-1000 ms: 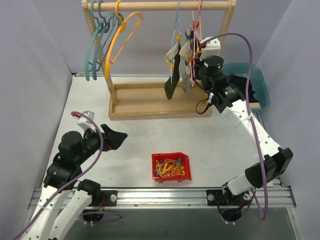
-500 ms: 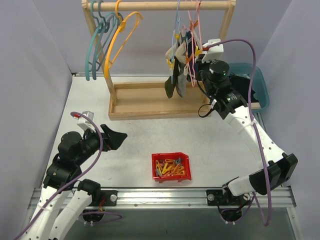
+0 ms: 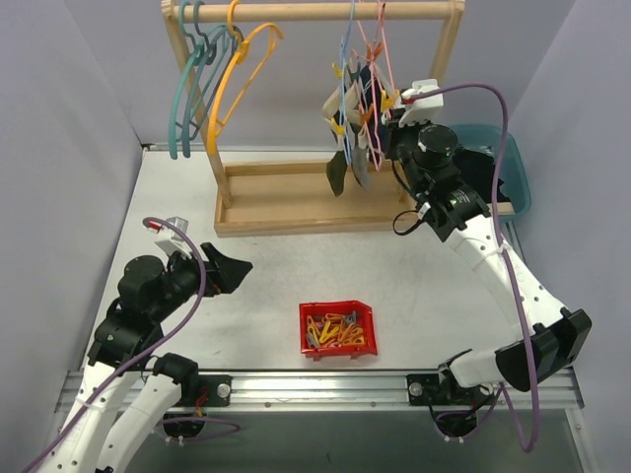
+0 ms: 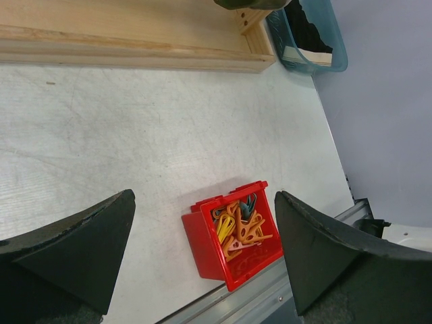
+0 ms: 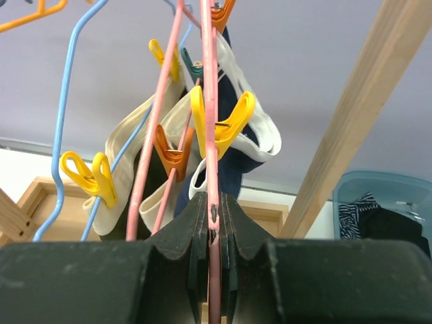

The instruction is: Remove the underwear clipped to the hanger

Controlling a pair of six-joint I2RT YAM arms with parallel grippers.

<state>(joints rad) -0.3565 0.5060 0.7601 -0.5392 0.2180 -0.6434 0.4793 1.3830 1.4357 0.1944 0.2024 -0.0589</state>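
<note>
The underwear (image 3: 353, 158) hangs in a bunch from a pink hanger (image 3: 375, 44) and a blue hanger (image 3: 346, 59) on the wooden rack. My right gripper (image 3: 396, 120) is shut on the pink hanger's lower wire (image 5: 211, 101), just below the clips. In the right wrist view, a navy brief (image 5: 229, 169) with a pale waistband (image 5: 266, 138) sits under a yellow clip (image 5: 223, 125). A dark brief (image 5: 143, 199) hangs behind an orange clip (image 5: 172, 152). My left gripper (image 3: 235, 273) hovers open and empty over the table at the near left.
A red bin (image 3: 337, 328) of loose clips sits near the front edge, to the right of my left gripper (image 4: 204, 196). A teal tub (image 3: 513, 168) holding dark cloth stands right of the rack base (image 3: 315, 209). Several empty hangers (image 3: 207, 79) hang at the rail's left end.
My right arm has shifted slightly right and up while holding the pink hanger. The hangers and briefs have swung and lifted with it. The left arm has barely moved.
</note>
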